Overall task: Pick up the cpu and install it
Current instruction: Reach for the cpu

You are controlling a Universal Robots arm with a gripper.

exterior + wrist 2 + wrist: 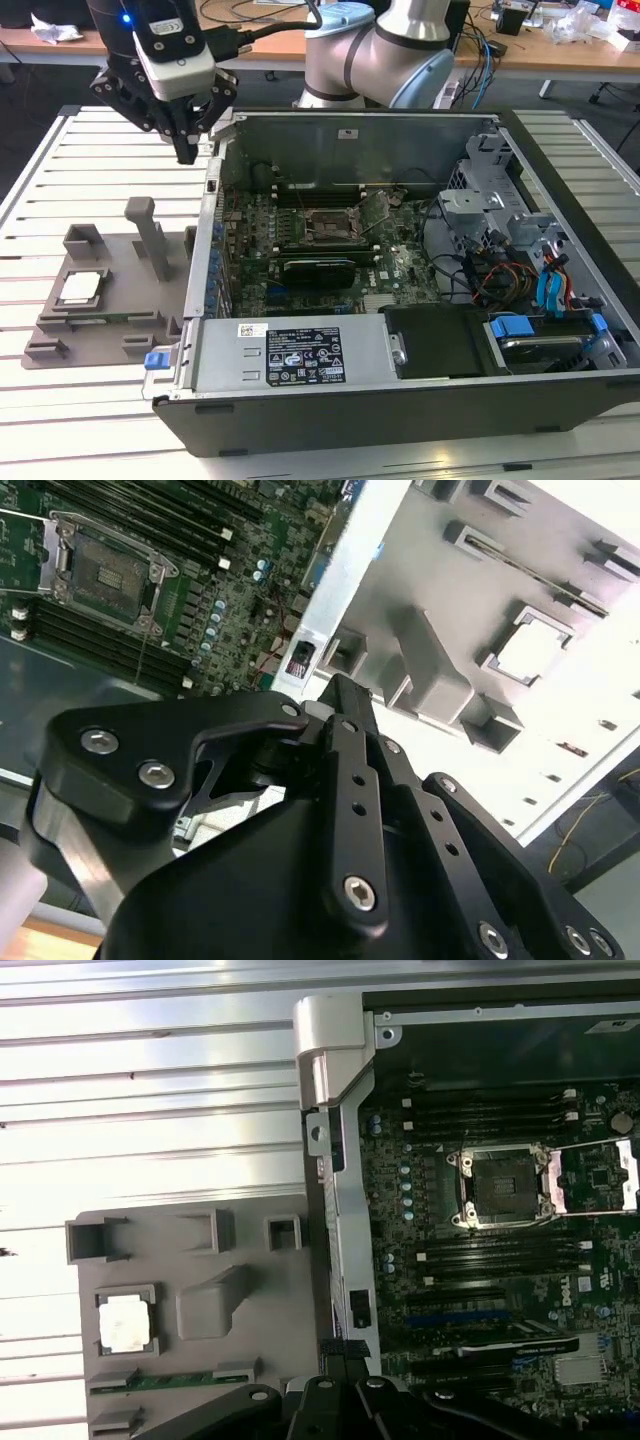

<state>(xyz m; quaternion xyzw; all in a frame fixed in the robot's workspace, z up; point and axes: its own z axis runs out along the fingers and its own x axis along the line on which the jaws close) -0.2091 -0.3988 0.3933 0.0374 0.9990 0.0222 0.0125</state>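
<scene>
Overhead at the exterior view's upper left, gripper (187, 150) pinched together on nothing, near the case wall (205, 245). Lower left, cpu (80, 288) flat in grey tray (112, 316), well apart; case wall between tray and bare socket (328, 228).

The cpu (80, 287) is silvery-white on top. The tray (120, 300) is plain matte grey. The motherboard (300, 255) is green with black slots. The gripper (188, 150) is black. The table (50, 190) is white, striped by slats. The computer case (400, 410) is black, with a blue clip (153, 360).
</scene>
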